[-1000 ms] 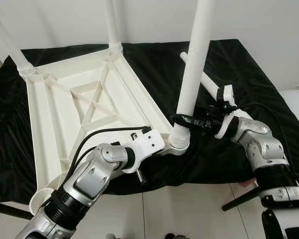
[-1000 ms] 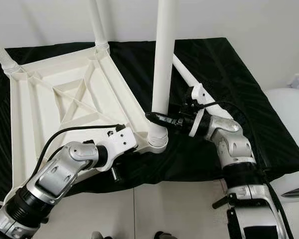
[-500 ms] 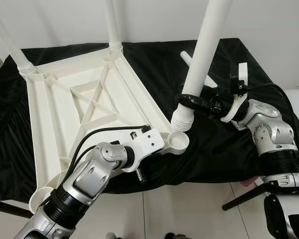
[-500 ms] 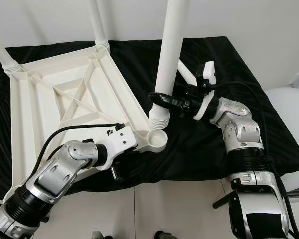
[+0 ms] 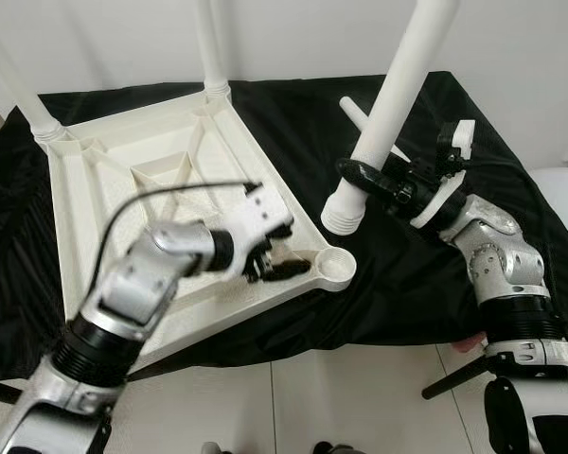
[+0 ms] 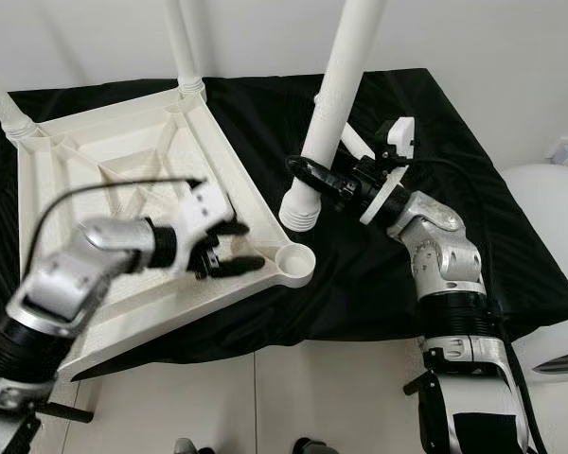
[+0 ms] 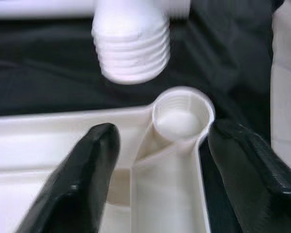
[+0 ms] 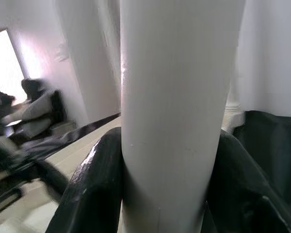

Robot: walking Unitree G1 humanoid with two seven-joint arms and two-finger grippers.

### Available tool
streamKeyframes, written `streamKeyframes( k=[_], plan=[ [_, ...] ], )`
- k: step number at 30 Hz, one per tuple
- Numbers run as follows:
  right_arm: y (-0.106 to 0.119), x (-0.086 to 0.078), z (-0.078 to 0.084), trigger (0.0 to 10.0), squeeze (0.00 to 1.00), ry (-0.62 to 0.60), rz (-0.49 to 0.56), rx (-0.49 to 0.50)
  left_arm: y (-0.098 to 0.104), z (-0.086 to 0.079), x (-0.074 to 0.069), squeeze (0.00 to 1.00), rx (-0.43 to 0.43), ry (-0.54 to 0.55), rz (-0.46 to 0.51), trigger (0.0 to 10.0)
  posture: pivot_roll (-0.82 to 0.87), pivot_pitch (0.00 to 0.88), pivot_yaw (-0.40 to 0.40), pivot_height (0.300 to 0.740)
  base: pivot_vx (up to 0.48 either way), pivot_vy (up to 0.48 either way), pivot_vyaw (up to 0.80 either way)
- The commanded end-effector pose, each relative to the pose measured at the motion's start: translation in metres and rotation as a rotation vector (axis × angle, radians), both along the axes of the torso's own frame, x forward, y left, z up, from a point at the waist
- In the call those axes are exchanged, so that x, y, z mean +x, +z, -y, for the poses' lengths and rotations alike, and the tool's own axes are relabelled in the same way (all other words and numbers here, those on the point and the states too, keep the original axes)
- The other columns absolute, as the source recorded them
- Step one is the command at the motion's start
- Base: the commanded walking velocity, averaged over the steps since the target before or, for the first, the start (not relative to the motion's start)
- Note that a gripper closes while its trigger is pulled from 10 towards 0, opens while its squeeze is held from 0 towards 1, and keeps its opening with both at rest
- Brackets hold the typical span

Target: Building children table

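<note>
One white plastic table top (image 5: 123,189) lies upside down on the black cloth (image 5: 407,284) before you, its underside showing raised ribs that cross in an X, with two legs (image 5: 208,47) already standing in the far corners. At its near right corner sits an empty round socket (image 5: 335,268), smooth-walled with threading visible inside in your left wrist view. Your right gripper (image 5: 355,175) has its two black fingers clamped around a smooth white tubular leg (image 5: 398,104), just above the leg's ribbed, threaded end (image 5: 342,214); the leg leans away to the upper right, and its threaded end hangs just above and beyond the socket, not touching it. A further loose leg (image 5: 355,111) lies on the cloth behind the held one. Your right forearm reaches in from the cloth's right side, elbow bent, wrist turned toward the table top. Your left gripper (image 5: 279,265) is moving above the table top's near edge, just beside the socket, fingers spread apart with nothing between them except the rim rib; your left arm is blurred, bent upward from the near left corner.
</note>
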State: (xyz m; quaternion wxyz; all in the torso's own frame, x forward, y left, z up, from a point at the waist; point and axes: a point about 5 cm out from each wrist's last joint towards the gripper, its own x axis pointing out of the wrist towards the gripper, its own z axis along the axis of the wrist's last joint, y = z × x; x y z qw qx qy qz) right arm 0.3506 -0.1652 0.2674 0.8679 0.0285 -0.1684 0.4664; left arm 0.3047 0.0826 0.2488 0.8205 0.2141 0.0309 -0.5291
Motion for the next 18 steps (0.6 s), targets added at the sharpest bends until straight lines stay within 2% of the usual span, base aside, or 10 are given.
streamKeyframes(
  k=[1,2,3,5,8,9,10,16,17,18],
  plan=[
    [0.003,0.004,0.000,10.0,0.00,-0.043,0.006,0.039,0.011,-0.003,0.002,1.00,-0.040,-0.044,0.005,10.0,-0.06,0.162,0.055,0.740,0.000,0.000,0.00],
    [0.003,0.004,0.000,10.0,0.00,-0.043,0.006,0.039,0.011,-0.003,0.002,1.00,-0.040,-0.044,0.005,10.0,-0.06,0.162,0.055,0.740,0.000,0.000,0.00],
    [0.004,0.006,0.002,10.0,0.00,-0.088,0.001,0.071,0.019,-0.004,0.009,0.00,-0.083,-0.019,0.026,10.0,-0.05,0.154,0.052,0.740,0.000,0.000,0.00],
    [0.003,0.011,0.003,10.0,0.00,-0.171,-0.012,0.108,0.028,-0.006,0.023,0.00,-0.160,0.077,0.073,10.0,-0.06,0.146,0.049,0.740,0.000,0.000,0.00],
    [0.002,0.013,0.004,10.0,0.00,-0.220,-0.020,0.110,0.032,-0.006,0.032,0.00,-0.221,0.160,0.084,10.0,-0.06,0.135,0.047,0.740,0.000,0.000,0.00],
    [0.000,0.014,0.004,10.0,0.00,-0.257,-0.029,0.108,0.035,-0.006,0.038,0.00,-0.289,0.228,0.082,10.0,-0.06,0.121,0.046,0.740,0.000,0.000,0.00],
    [-0.006,0.014,0.004,10.0,0.00,-0.320,-0.044,0.091,0.038,-0.003,0.044,0.00,-0.422,0.317,0.037,10.0,-0.06,0.105,0.044,0.740,0.000,0.000,0.00],
    [-0.016,0.008,-0.001,10.0,0.00,-0.339,-0.059,0.093,0.034,0.000,0.044,0.00,-0.530,0.355,-0.010,10.0,-0.06,0.072,0.035,0.740,0.000,0.000,0.00],
    [-0.018,0.006,-0.003,10.0,0.00,-0.335,-0.060,0.098,0.031,0.001,0.043,1.00,-0.560,0.343,-0.040,10.0,-0.06,0.051,0.035,0.740,0.000,0.000,0.00],
    [-0.019,0.004,-0.004,10.0,0.00,-0.336,-0.060,0.104,0.031,0.001,0.043,1.00,-0.579,0.326,-0.055,10.0,-0.06,0.051,0.035,0.740,0.000,0.000,0.00]
  ],
)
